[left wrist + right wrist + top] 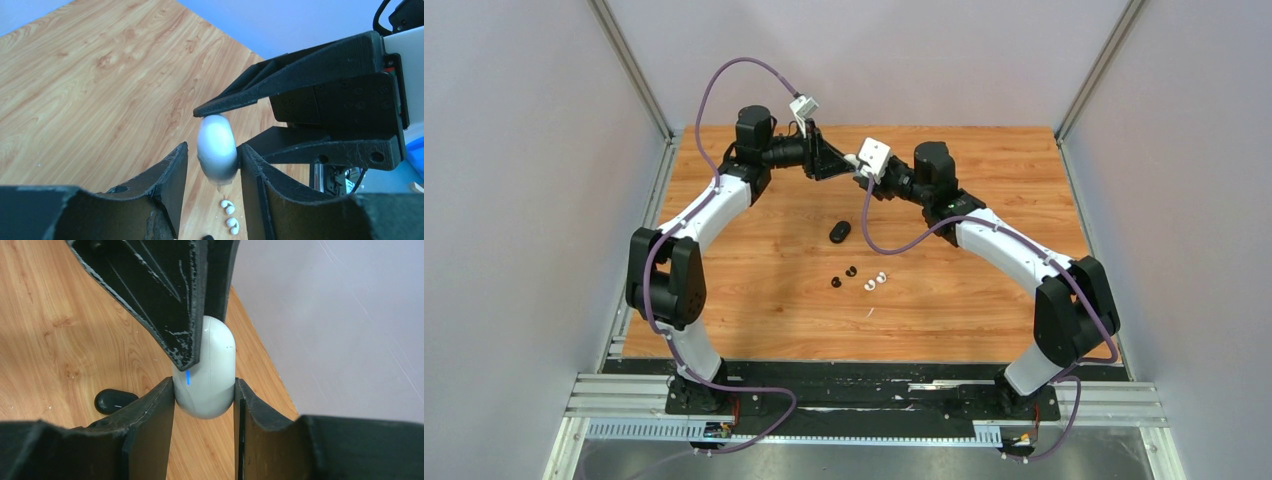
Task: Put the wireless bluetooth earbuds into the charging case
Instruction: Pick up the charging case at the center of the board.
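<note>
Earbuds (851,271): two black, two white; one black case (840,232). My right gripper (204,390) pinches blue-marked white case (212,360); left gripper (212,149) hold unclear.

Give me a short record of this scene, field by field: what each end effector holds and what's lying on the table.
left end effector: closing on white case, raised above table
right end effector: shut on white case
black case: lying on table
black earbuds: two, loose on table
white earbuds: two, loose, right of black ones
</note>
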`<action>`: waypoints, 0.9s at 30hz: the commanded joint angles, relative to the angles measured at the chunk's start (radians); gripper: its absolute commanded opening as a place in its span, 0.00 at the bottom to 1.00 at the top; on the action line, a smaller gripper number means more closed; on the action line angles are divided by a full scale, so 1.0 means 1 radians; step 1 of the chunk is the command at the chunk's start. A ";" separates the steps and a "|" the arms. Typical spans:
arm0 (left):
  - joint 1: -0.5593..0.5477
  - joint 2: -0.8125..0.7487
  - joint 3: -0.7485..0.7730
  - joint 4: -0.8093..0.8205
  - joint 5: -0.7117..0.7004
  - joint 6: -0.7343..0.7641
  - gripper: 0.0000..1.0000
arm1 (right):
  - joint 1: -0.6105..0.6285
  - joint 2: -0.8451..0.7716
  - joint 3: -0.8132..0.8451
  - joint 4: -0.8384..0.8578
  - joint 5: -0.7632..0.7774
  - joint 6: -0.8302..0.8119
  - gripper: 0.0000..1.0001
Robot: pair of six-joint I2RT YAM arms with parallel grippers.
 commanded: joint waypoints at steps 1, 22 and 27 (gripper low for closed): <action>-0.011 0.024 0.069 0.008 0.041 -0.002 0.48 | 0.010 -0.014 0.032 0.064 -0.021 0.002 0.13; -0.018 -0.003 0.127 -0.283 0.125 0.347 0.00 | -0.187 0.065 0.375 -0.511 -0.355 0.271 0.94; -0.020 -0.105 0.072 -0.366 0.123 0.670 0.00 | -0.266 0.094 0.454 -0.674 -0.681 0.225 0.91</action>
